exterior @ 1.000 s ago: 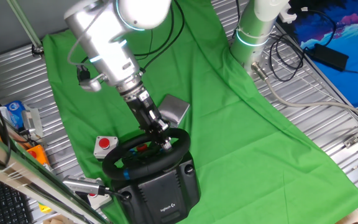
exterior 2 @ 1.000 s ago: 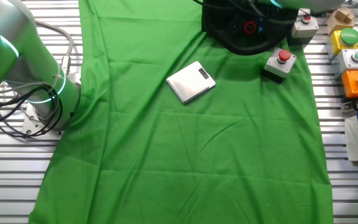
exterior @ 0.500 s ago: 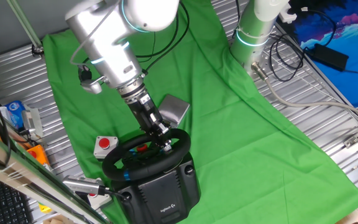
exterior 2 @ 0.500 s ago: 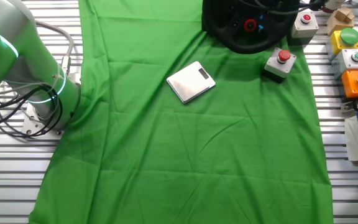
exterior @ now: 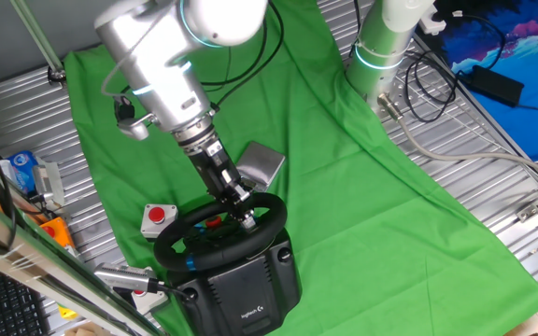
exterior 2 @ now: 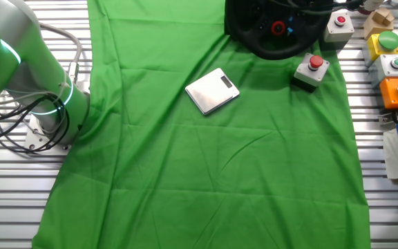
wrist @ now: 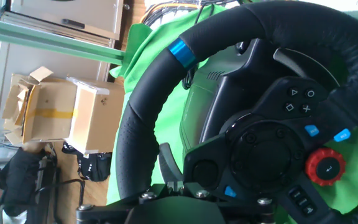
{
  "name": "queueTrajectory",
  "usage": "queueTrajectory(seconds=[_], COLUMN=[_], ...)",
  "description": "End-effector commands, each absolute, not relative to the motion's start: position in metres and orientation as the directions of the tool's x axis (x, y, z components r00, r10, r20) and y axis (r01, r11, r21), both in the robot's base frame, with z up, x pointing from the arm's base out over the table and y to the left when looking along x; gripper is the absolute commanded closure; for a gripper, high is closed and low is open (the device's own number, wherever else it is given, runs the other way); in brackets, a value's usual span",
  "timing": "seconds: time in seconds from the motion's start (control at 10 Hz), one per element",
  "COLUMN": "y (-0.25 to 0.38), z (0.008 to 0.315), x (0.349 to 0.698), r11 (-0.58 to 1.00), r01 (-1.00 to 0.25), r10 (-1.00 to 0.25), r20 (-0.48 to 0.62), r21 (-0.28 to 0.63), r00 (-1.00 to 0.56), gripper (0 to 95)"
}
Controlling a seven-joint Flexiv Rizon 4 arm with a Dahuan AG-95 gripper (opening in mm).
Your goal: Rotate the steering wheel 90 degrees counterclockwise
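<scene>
The steering wheel (exterior: 215,234) is a black ring on a bulky black base (exterior: 248,291) with a white logo, at the near edge of the green cloth. My gripper (exterior: 244,212) reaches down inside the far right of the ring, beside the hub. In the hand view the wheel (wrist: 143,118) fills the right two thirds of the frame, with its blue rim stripe at upper left and a red dial on the hub at lower right. My gripper (wrist: 168,167) shows as one narrow silver-grey tip between rim and hub, fingers pressed together, shut with nothing held. The other fixed view cuts off the wheel (exterior 2: 273,31) at the top edge.
A grey metal box (exterior: 261,164) lies just behind the wheel, and a small red push-button box (exterior: 157,217) sits to its left. More button boxes (exterior 2: 392,66) line the table edge. A second robot's base (exterior: 381,47) stands at the far side.
My upper arm swayed slightly right, then back left. The gripper stays at the wheel and the wheel's position looks unchanged.
</scene>
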State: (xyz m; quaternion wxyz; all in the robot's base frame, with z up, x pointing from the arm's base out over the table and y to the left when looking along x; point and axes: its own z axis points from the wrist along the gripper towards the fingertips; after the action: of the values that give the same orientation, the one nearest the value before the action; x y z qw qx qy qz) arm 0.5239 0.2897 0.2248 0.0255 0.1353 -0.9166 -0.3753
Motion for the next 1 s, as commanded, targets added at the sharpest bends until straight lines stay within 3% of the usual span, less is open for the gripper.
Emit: queueTrajectory(seconds=[0.1, 1.0], y=[0.2899, 0.2856], z=[0.2243, 0.2337], x=[0.5251, 0.533], r11=[0.687, 0.71], r01=[-0.229, -0.173], r10=[-0.264, -0.223], r20=[-0.056, -0.015], r21=[0.69, 0.683], r00=[-0.963, -0.975], gripper=[95.0, 95.0])
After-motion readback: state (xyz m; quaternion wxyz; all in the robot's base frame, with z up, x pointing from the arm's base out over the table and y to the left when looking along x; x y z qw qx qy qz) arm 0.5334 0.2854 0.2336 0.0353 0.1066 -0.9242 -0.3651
